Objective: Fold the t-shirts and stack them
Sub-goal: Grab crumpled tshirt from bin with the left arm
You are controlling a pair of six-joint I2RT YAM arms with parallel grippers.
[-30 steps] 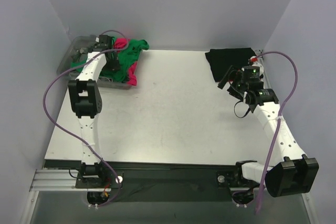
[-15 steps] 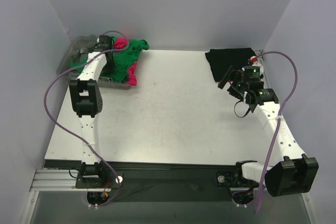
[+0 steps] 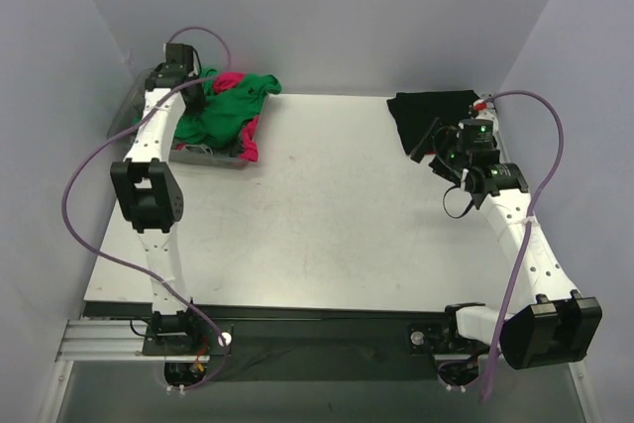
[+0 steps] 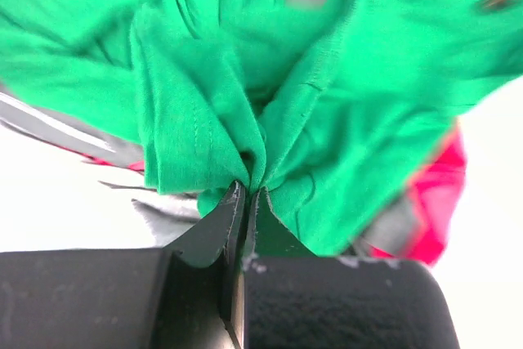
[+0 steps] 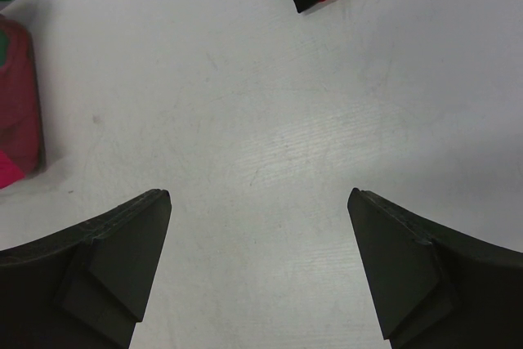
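right gripper (image 5: 257,198) hangs over the bare right part of the table (image 3: 327,205), fingers spread wide, nothing between them. the black t-shirt (image 3: 431,111) lies just beyond it at the table's far right corner, apart from the fingertips (image 5: 122,234). left gripper (image 4: 245,194) is at the table's far left corner, jaws pressed together and clamped on a fold of the green t-shirt (image 4: 204,120). the cloth fans out from the pinch point in tight pleats. the magenta t-shirt (image 4: 433,194) sits under and beside the green one, not in the jaws. grey patches show between green and pink, cannot tell if that is the grey shirt.

materials: green cloth is soft knit, with a stitched seam line visible and deep creases at the pinch. the black shirt is flat and matte, roughly folded with a straight edge. the table top is white, scuffed and lightly scratched. the clear plastic bin (image 3: 127,106) holds the green and magenta heap, which spills over its rim toward the table's middle. the gripper fingers are black, blunt and wedge-shaped.

pose: right arm rises from the table's near right edge, elbow low, forearm angled toward the far right corner, wrist tipped down. left arm stretches from the near left edge up along the table's left side, wrist raised above the bin, gripper pointing down into the heap.
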